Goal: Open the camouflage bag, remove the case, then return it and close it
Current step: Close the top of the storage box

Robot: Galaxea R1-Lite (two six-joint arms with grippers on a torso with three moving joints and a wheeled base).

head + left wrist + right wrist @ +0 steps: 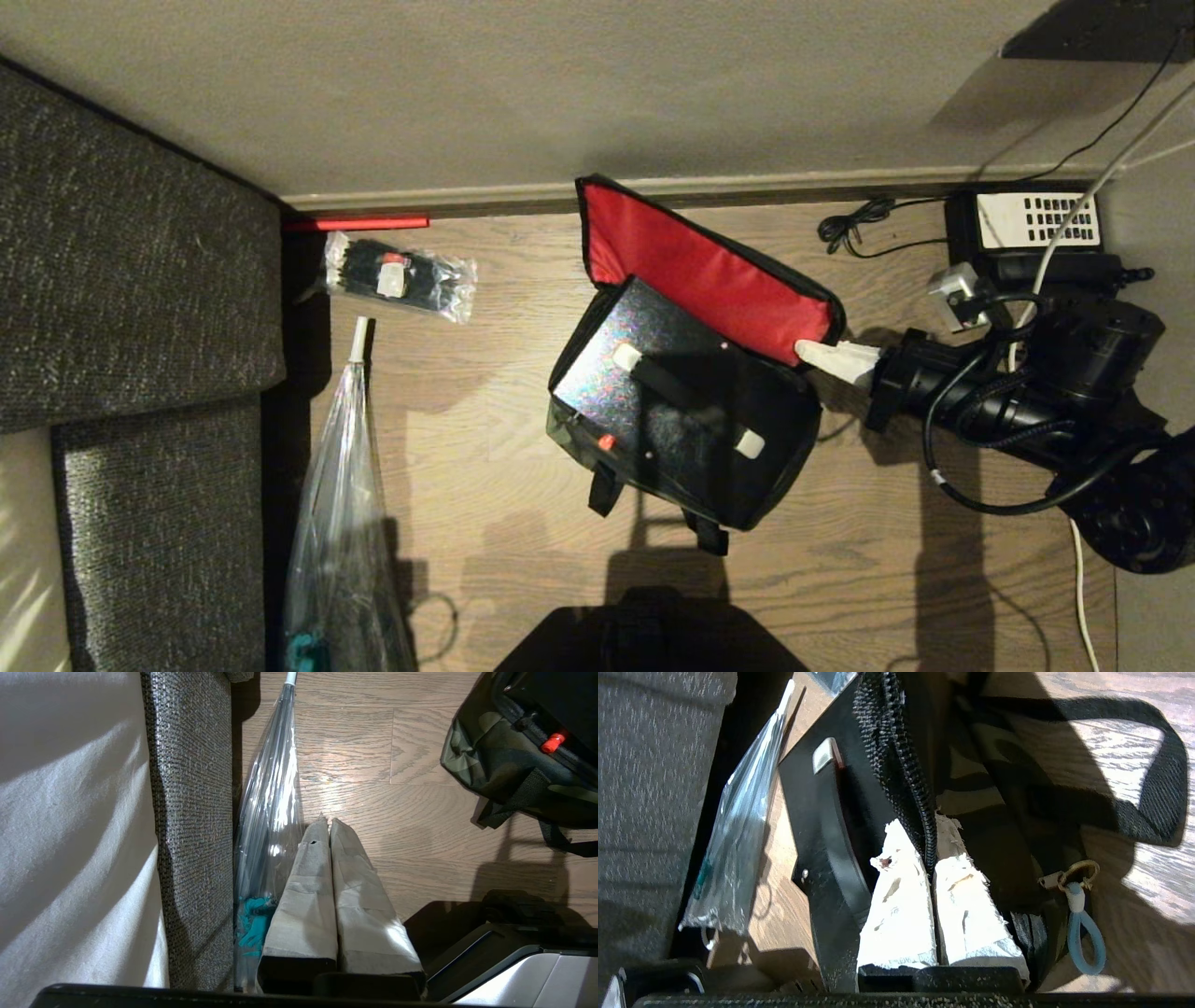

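Wood-plank floor tucked against a pale wall, grey sofa (131, 280) off to my left side, that's the setting. So the camouflage bag (747, 476) sits on the floor in the middle with its lid thrown back, red lining facing up toward the wall, and the case (653, 392) is lying inside the opening, sparkly top and black handle showing, little red latch on the near edge.

My right gripper (826, 359) is at the bag's right-hand corner, just under the edge of the lid. From the wrist view the two padded fingers (901, 896) are pressed together with the bag's zipper edge (906, 779) pinched between them, so I'd say I'm clamped on the camouflage bag rim, not on the case. The case handle sits just beside my fingers there, apart from them.

My left gripper (327, 826) hangs idle by the sofa and a clear folded umbrella (271, 812), fingers together, holding nothing.

Best guess: I'm on the zipper/lid part. Which end of the task this is, I can't tell. If the case goes out next, I need to let go and grab that handle.
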